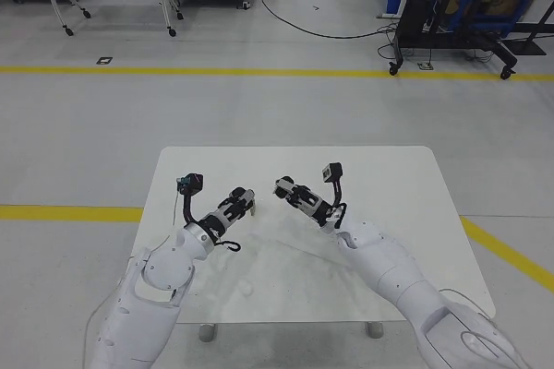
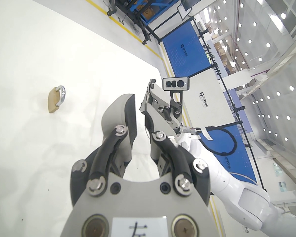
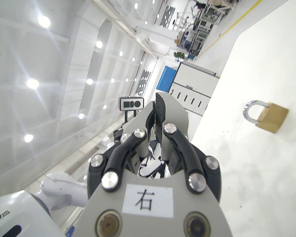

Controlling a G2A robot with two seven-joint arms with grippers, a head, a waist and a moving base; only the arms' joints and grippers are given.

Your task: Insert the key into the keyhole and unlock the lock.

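A brass padlock with a silver shackle lies flat on the white table; it also lies in the right wrist view as the padlock, its shackle closed. Both grippers hang tip to tip over the middle of the table, a short way from the padlock. My left gripper is open with nothing seen between its fingers. My right gripper has its fingers pressed together, and the left wrist view shows the right gripper the same way. I see no key.
The table's far edge and rounded corner lie just beyond the grippers. Yellow floor lines run around the table, and carts and racks stand far back.
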